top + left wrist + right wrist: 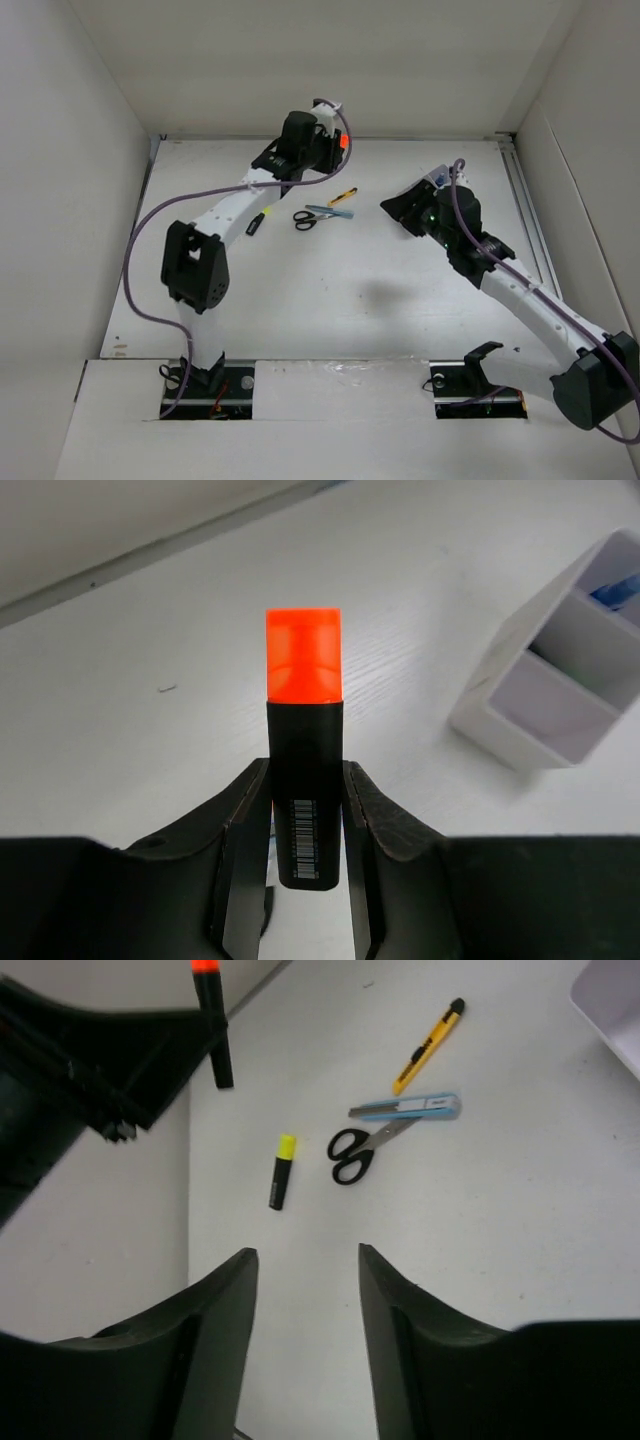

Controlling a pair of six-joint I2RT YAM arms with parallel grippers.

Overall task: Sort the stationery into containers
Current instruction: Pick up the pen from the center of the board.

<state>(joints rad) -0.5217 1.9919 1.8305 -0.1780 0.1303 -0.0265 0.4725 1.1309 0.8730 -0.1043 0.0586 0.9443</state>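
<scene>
Marker [304,730], black with an orange cap, sits clenched in the left claw [305,773], its cap poking past the tips. White box [497,725] lies ahead to that claw's right. Right claw [305,1255] hangs released and empty, with scissors [356,1152] and cutter [430,1045] on the counter [500,1260] ahead of it.

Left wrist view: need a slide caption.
Left claw shut on the orange-capped black marker, cap pointing away, with the white divided box on the table to its right.
</scene>
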